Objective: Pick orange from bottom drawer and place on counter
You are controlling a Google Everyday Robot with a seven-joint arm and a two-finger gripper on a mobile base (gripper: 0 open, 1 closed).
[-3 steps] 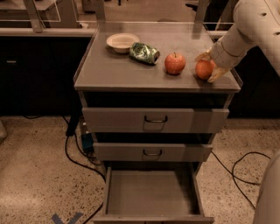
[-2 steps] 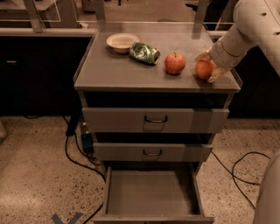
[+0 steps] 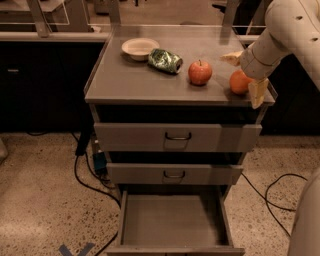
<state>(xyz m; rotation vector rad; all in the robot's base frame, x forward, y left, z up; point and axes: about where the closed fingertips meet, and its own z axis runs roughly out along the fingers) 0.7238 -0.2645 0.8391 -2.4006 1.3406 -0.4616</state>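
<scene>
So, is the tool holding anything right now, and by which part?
Nothing: the tool, open, straddles the orange, which sits at the right edge of the counter.

The floor (image 3: 35, 200) around me is pale speckled stone, and the light is warm and rather dim. A black cable (image 3: 80, 175) snakes over it on the left, leading to a small blue box (image 3: 99, 161) low down. A second cable (image 3: 272, 192) loops on the right. A blue tape cross (image 3: 75, 248) is stuck to the floor at the lower left. Behind, dark cupboards (image 3: 40, 85) run under a pale ledge (image 3: 50, 36), with a slanted grey post (image 3: 37, 15) standing above it. My gripper (image 3: 240, 80) is at the right end of the counter (image 3: 130, 80), fingers spread apart.
</scene>
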